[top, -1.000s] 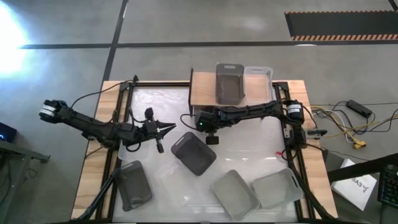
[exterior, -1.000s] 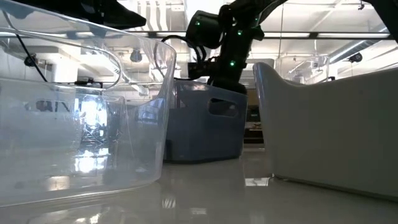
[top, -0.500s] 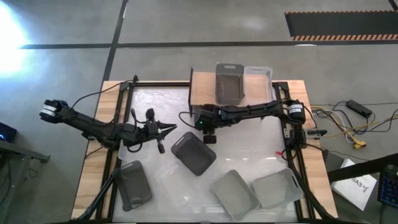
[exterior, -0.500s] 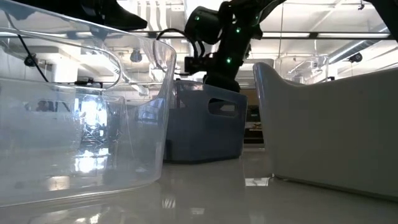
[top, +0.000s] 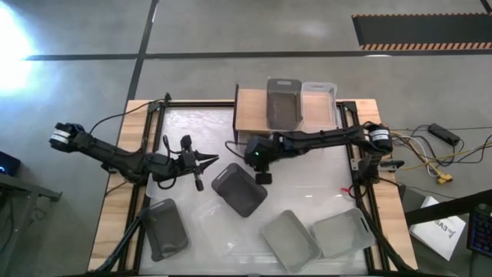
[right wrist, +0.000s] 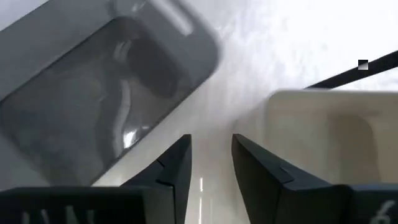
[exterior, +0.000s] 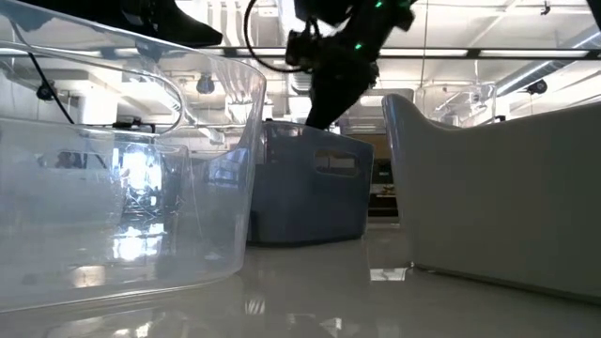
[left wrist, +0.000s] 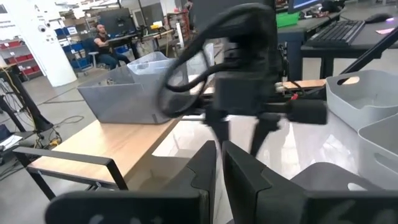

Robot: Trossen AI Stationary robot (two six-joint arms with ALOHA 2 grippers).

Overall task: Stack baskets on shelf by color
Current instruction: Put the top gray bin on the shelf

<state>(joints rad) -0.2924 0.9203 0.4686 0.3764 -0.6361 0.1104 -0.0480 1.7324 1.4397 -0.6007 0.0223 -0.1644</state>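
Swinging our open, empty right gripper (top: pixel 263 178) up from low over the table toward the dark grey basket (top: pixel 239 189) at the table's centre, we judge a pickup next, left gripper (top: pixel 206 161) waiting nearly closed.

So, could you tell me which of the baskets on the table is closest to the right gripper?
The dark grey basket at the table's middle: the right gripper hangs just off its corner. The other dark one sits at the left front edge.
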